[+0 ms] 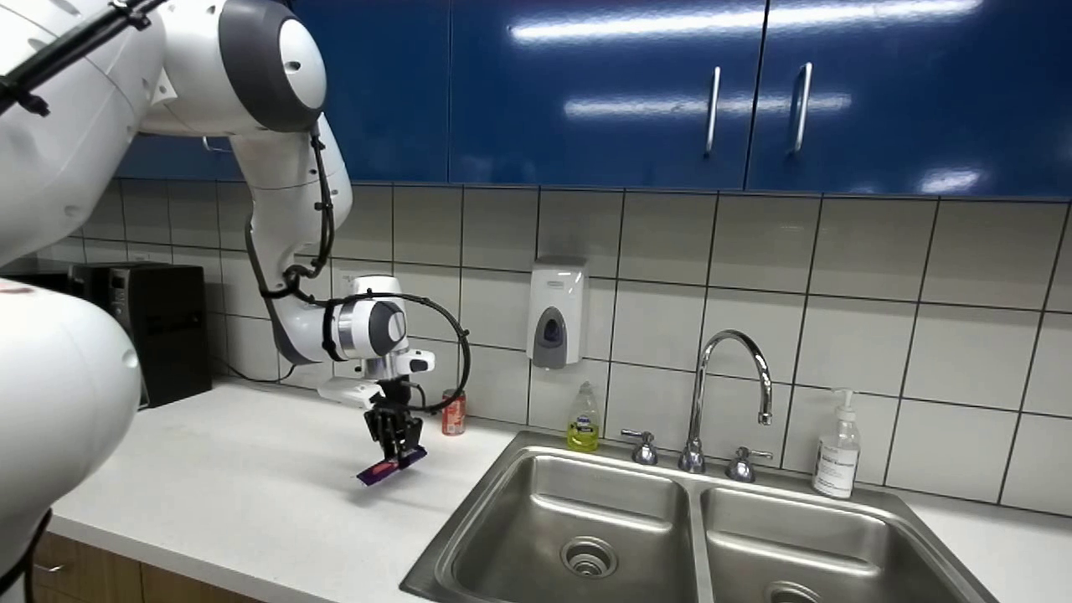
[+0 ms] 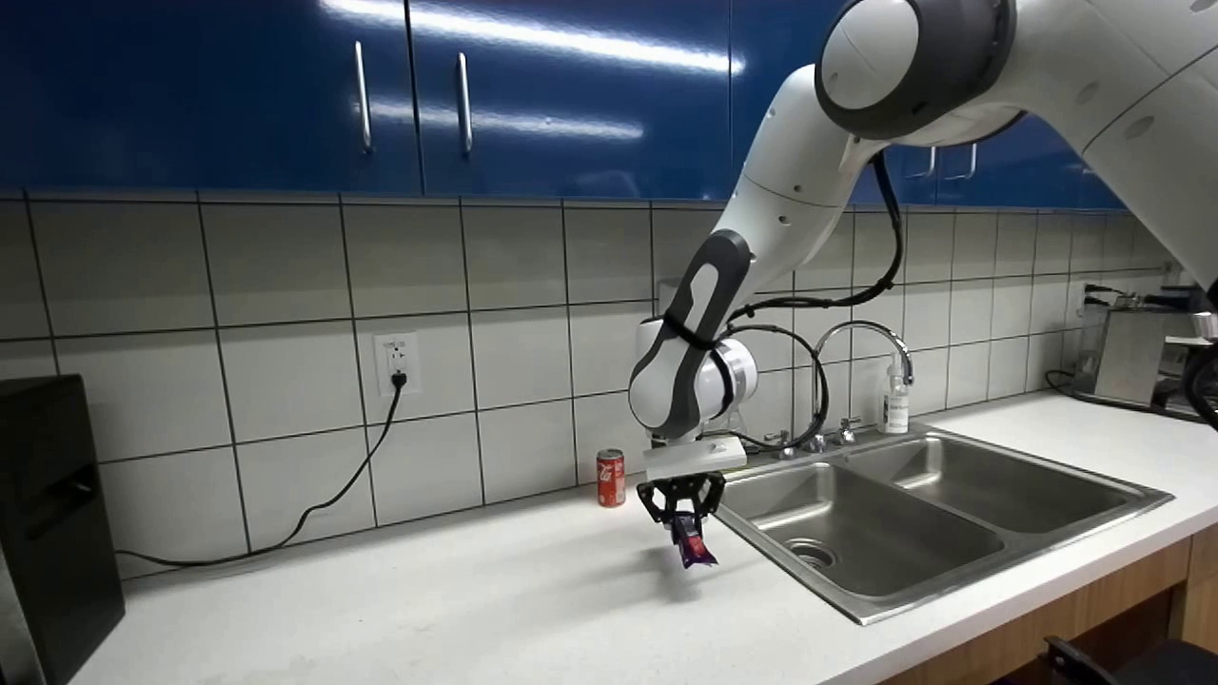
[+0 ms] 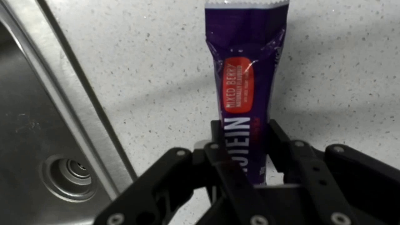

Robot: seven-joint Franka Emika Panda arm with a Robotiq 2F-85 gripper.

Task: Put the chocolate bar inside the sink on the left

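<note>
Flat, purple-wrapped, rectangular chocolate bar (image 3: 247,93) pinched by its long edges between the two fingers of the black pincer (image 3: 246,132). In the wrist view its serrated, silvery end projects well beyond the fingertips, while the opposite portion is partly covered by the pincer. In both exterior views the bar is suspended, slightly tilted, above the white speckled table (image 1: 226,469), its shadow falling on the surface. It is situated near, and outside the rim of, the rectangular left-hand basin (image 1: 511,523) of the double stainless steel sink.

Lettering: the rounded red panel (image 3: 238,84) of the wrapper reads MIXED BERRY, with NATURALLY FLAVORED in smaller type; a third, finer line is illegible. Large white capitals run lengthwise below it, ending in EIN; the preceding letters are partly covered by the pincer. The small cylindrical red can (image 2: 611,479), near the pale tiled wall (image 1: 653,327), bears white markings too small to read. Behind the sink, the clear pump bottle (image 1: 837,456) carries a white label with fine dark print, likewise unreadable, as is the label of the transparent bottle of yellow-green liquid (image 1: 584,427).
</note>
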